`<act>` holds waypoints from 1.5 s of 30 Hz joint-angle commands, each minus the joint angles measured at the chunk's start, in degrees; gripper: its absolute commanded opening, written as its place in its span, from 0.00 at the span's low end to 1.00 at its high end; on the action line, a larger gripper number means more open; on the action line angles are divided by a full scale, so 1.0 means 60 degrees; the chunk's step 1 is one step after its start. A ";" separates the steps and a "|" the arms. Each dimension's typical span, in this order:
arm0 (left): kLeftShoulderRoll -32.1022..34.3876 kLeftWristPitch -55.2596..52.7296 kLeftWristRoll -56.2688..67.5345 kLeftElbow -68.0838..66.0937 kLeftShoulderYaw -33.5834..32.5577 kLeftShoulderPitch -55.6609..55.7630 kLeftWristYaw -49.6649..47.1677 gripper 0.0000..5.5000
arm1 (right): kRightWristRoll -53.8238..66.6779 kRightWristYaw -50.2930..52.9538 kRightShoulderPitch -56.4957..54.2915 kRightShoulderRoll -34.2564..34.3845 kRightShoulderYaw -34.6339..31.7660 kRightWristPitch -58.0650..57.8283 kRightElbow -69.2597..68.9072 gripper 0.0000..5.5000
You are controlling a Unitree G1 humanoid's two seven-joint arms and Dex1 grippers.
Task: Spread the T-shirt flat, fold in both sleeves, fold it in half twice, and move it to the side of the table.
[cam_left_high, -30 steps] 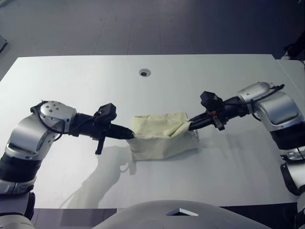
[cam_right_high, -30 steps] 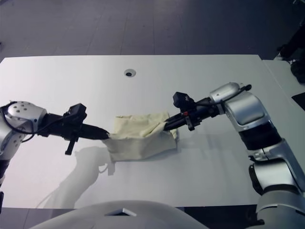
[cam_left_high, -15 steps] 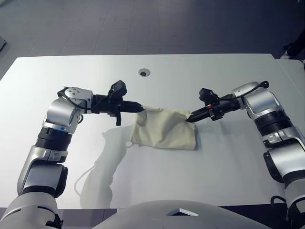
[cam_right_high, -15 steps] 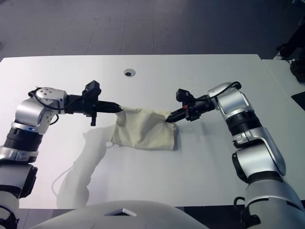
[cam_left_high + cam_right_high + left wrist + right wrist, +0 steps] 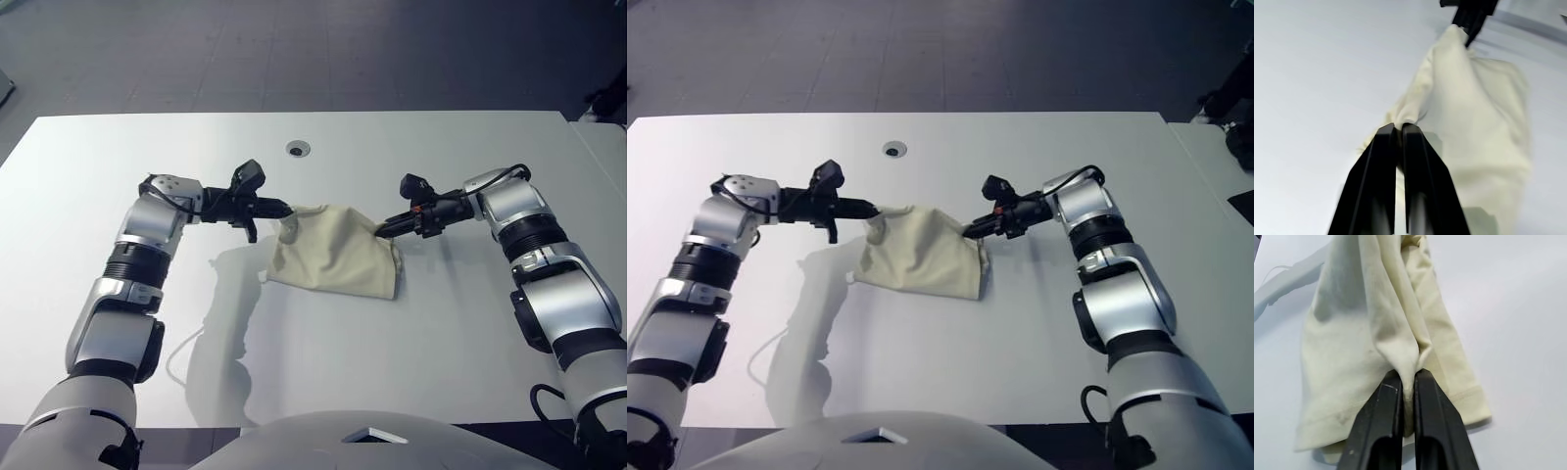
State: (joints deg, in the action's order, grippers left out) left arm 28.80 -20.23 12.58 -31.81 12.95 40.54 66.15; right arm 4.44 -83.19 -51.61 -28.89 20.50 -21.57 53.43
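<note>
Pale-yellow folded cotton T-shirt, mid-table, pinched at its far corners by black two-finger left gripper and right gripper, both clamped on cloth. Best lowered level and taut, then released together to avoid creases. White matte table, round cable hole far; grey floor beyond.

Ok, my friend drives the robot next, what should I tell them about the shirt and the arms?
Left tool: shut on one far corner of the T-shirt.
Right tool: shut on the other far corner.
T-shirt: a small folded bundle held between them over the middle of the table.
Done: folding, all but the last fold in half.
Still to do: finish that fold and move it to the table's side.
</note>
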 commanded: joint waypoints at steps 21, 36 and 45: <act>-0.0961 0.0380 0.0077 0.2406 -0.2837 -0.1119 -0.5187 0.70 | 0.1255 0.3005 0.1935 0.2369 -0.1490 0.0549 -0.4527 0.69; -0.1228 -0.0507 0.0376 0.3888 -0.3043 -0.1283 -0.6042 0.98 | -0.0643 0.4714 0.4070 0.1721 -0.1011 0.4019 -0.0624 0.98; -0.1733 -0.1780 0.0692 0.6955 -0.3503 -0.2941 -0.7620 0.98 | 0.0533 1.0685 0.5883 0.1018 -0.3998 0.2826 0.0930 0.98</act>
State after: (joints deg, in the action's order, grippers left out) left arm 20.29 -26.42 15.88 1.97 -6.45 28.00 24.57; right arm 8.76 -29.62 -29.25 -20.99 0.16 7.89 51.36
